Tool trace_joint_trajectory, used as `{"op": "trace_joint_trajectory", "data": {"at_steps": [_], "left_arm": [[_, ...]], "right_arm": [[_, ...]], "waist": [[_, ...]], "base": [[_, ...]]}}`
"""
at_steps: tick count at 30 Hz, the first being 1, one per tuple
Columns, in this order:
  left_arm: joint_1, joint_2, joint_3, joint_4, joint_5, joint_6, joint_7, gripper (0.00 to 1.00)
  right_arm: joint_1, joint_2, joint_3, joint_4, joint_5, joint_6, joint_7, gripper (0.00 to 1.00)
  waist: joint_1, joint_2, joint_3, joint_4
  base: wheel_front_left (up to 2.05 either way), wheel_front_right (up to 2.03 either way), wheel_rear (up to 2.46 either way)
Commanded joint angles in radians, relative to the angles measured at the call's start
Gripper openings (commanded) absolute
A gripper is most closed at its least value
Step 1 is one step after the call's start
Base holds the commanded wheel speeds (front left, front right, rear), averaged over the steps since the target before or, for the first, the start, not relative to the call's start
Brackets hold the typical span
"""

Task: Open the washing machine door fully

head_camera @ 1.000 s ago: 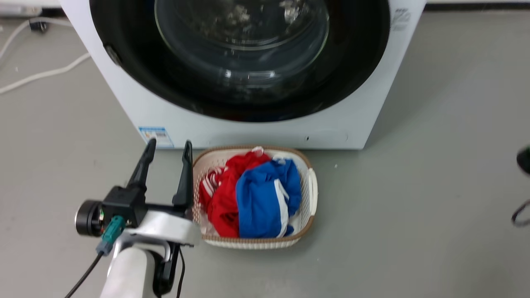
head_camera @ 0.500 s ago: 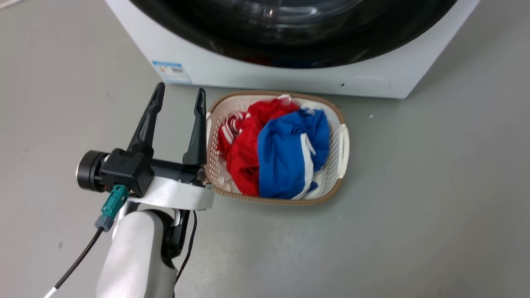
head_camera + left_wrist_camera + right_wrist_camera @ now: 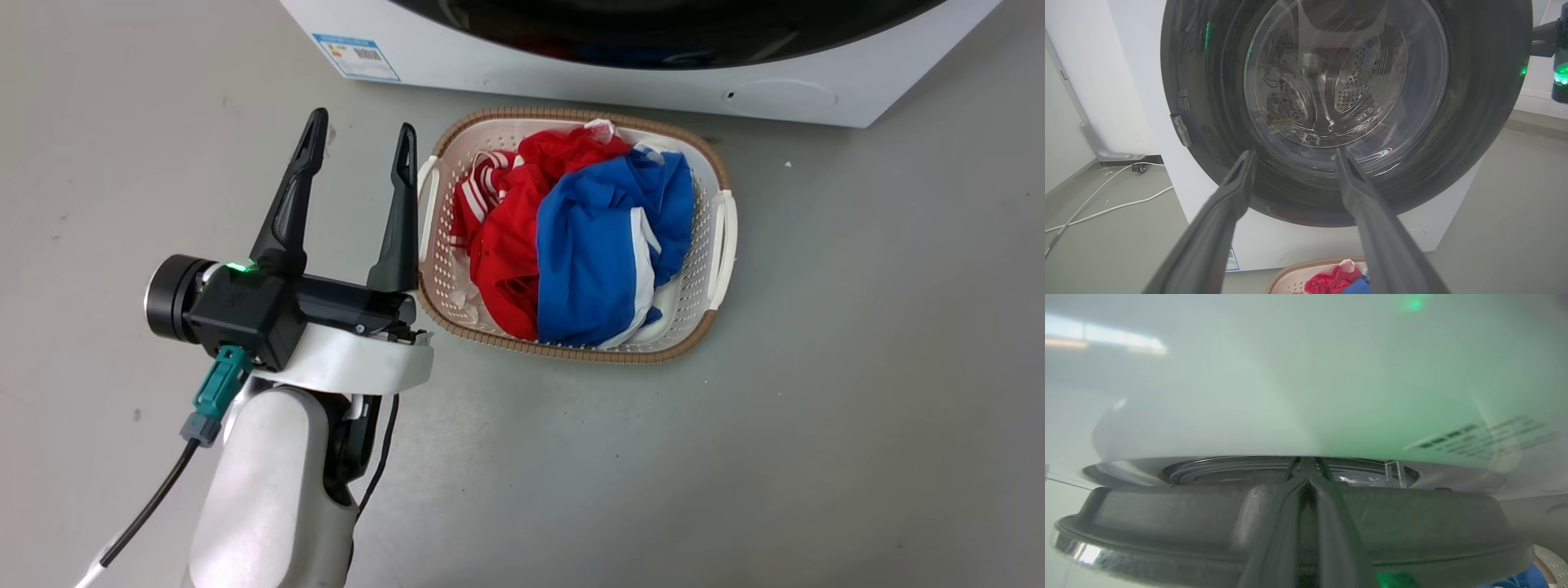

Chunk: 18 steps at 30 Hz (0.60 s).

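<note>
– Left gripper (image 3: 361, 126) of mine is wide open, with nothing in it. Its two long dark fingers (image 3: 292, 192) point up over the grey floor (image 3: 857, 408).

– What is next to it?

– A laundry basket (image 3: 571, 353). One finger sits just beside the basket's white handle (image 3: 426, 196). Red clothes (image 3: 506, 253) and blue clothes (image 3: 596, 245) are piled inside.

– And the washing machine (image 3: 571, 77)?

– It stands just behind the basket, big and white. Its blue label (image 3: 357, 46) is low on the front, and so is a round flap (image 3: 782, 95).

– Where is the washing machine door (image 3: 1478, 122)?

– On the front of the machine. From my left wrist I look straight at it, between my open fingers. It is a big black ring with clear glass (image 3: 1347, 73) in the middle (I can see the drum's little holes through the glass). It stands a little open.

– What about your other hand?

– My right gripper (image 3: 1306, 465) is up against the door's dark rim (image 3: 1167, 522). Its fingers are pressed together, with only a thin slit between them. That picture is blurry, so I cannot tell if they pinch anything. But there is a gap between the door and the white front.
</note>
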Motion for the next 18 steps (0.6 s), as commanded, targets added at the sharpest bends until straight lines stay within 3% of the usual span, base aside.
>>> {"op": "trace_joint_trajectory", "data": {"at_steps": [1, 11, 18], "left_arm": [[-0.017, -0.001, -0.002, -0.006, 0.000, 0.004, -0.003, 1.00], [-0.006, -0.002, -0.007, 0.003, -0.004, 0.014, -0.003, 1.00], [0.033, -0.001, 0.007, 0.028, -0.004, 0.009, -0.003, 1.00]], "right_arm": [[-0.007, 0.013, 0.008, 0.007, -0.004, 0.003, 0.017, 0.00], [0.019, 0.006, 0.031, -0.002, -0.018, 0.003, 0.114, 0.00], [0.147, 0.013, 0.086, -0.100, -0.032, 0.003, 0.224, 0.00]], "waist": [[-0.0001, 0.0000, 0.010, 0.005], [-0.0001, 0.0000, -0.005, -0.007], [-0.0001, 0.0000, -0.073, -0.035]], "base": [[0.00, 0.00, 0.00], [0.00, 0.00, 0.00], [0.00, 0.00, 0.00]]}}
